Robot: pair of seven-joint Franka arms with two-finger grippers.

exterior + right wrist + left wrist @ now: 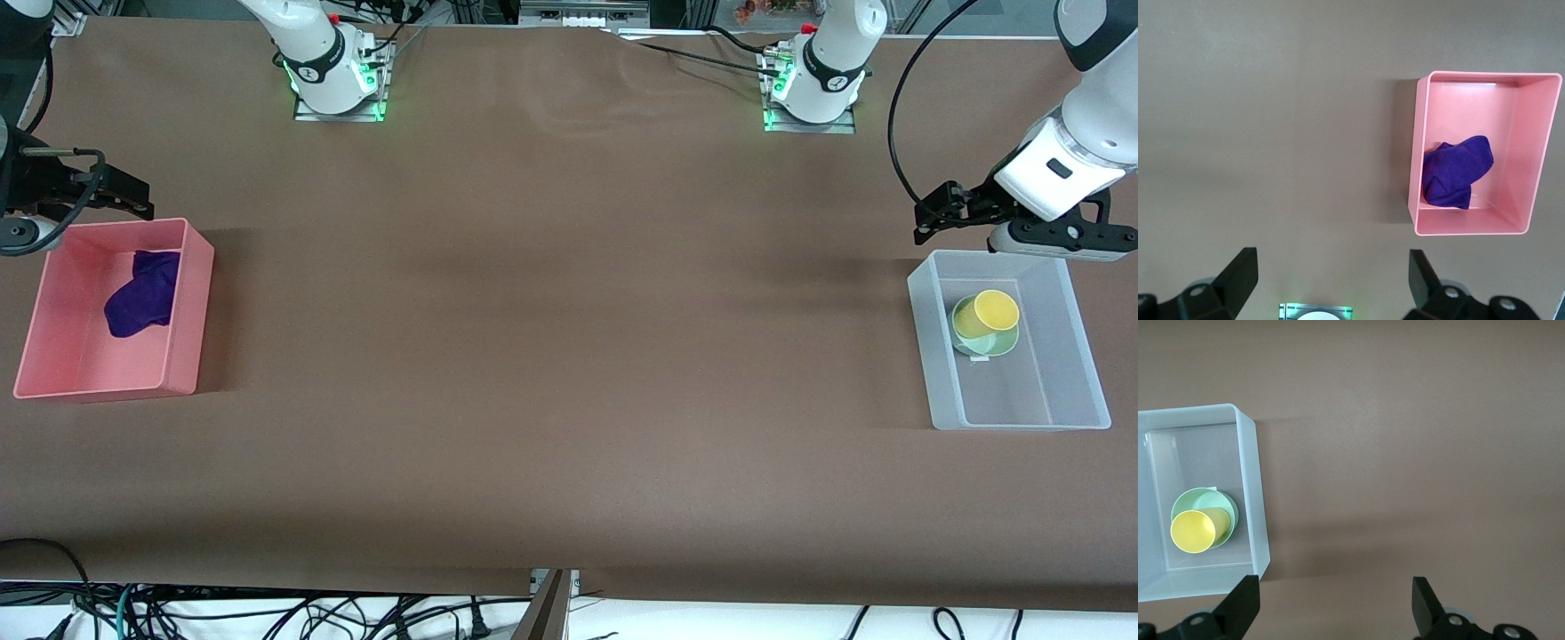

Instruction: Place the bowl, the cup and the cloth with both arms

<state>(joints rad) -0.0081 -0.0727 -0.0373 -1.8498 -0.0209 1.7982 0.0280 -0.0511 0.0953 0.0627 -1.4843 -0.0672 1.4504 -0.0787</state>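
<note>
Yellow cup (996,309) tipped in green bowl (983,334), both in clear bin (1076,356) at left arm's end of table. Purple cloth (143,293) crumpled in pink bin (191,311) at right arm's end. Left gripper (1335,607) spread wide, empty, raised over table beside clear bin. Right gripper (1331,283) wide, empty, raised beside pink bin. Brown table (551,338); cables (267,613) below its front edge.

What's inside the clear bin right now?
The clear bin holds the green bowl with the yellow cup sitting tilted in it. The cup covers part of the bowl's inside, so anything beneath it is hidden.
</note>
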